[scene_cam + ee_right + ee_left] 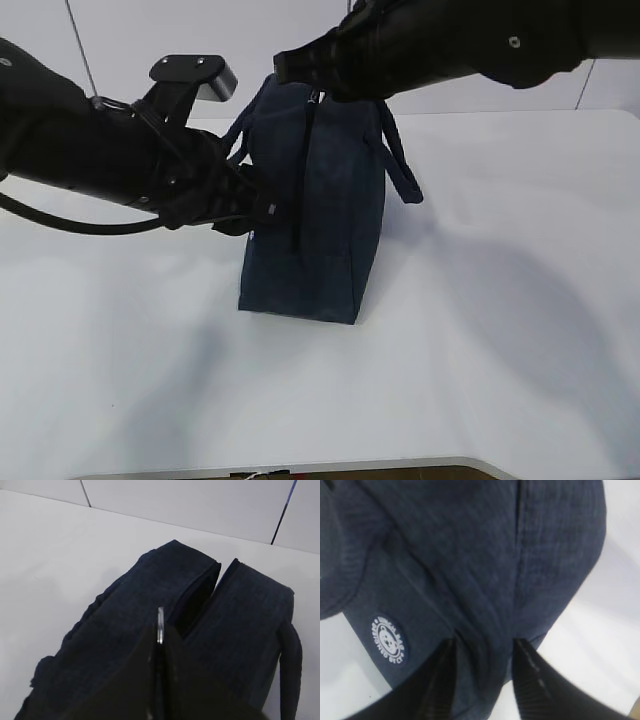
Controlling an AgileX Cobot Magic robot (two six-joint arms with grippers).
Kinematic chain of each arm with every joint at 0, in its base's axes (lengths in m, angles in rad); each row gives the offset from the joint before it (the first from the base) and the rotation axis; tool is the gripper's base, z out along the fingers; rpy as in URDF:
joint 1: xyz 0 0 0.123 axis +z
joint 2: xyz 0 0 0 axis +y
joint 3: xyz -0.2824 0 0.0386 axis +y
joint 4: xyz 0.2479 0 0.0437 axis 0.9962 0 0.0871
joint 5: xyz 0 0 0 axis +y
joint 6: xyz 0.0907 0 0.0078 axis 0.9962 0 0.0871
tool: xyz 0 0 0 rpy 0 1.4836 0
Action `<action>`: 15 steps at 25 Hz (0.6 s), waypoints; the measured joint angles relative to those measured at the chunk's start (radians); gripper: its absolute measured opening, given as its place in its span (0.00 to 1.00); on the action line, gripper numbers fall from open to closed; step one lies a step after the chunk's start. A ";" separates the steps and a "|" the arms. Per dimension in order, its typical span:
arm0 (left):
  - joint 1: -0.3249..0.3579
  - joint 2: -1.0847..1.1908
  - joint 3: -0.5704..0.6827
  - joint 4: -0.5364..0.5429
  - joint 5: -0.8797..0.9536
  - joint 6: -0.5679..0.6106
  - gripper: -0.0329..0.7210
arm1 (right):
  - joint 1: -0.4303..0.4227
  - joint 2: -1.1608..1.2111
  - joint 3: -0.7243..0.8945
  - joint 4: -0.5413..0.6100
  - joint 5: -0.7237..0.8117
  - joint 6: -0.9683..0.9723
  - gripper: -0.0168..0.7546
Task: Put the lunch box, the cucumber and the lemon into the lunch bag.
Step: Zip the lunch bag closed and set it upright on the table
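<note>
One navy fabric lunch bag (315,215) stands upright on the white table (500,330), its top zipper partly open and two loop handles (398,160) showing. Left gripper (485,655): fingers (442,672) narrowly parted, a fold of the bag's fabric between them, beside one round white logo patch (388,640) with unreadable lettering. Right gripper (162,640): fingers pinched on the metal zipper pull (160,625) at the bag's top.

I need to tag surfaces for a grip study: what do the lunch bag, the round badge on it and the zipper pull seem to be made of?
Lunch bag: dark navy woven fabric, matte, with a visible denim-like weave and soft folds. Round badge: looks like a printed or rubbery patch, white on navy; too blurred to be sure. Zipper pull: thin, grey and shiny, probably metal, pinched in the right hand.
</note>
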State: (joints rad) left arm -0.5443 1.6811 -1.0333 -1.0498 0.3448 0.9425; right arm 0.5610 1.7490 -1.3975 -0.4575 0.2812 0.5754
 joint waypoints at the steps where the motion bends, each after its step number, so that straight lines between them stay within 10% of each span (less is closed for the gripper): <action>1: 0.000 -0.001 0.000 -0.016 -0.005 0.000 0.44 | 0.000 -0.002 0.000 0.009 0.003 0.000 0.03; 15: 0.000 -0.026 -0.050 -0.054 -0.114 0.000 0.50 | 0.000 -0.008 0.000 0.083 0.033 0.001 0.03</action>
State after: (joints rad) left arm -0.5443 1.6553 -1.0832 -1.1041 0.2305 0.9425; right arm 0.5610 1.7410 -1.3975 -0.3743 0.3144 0.5761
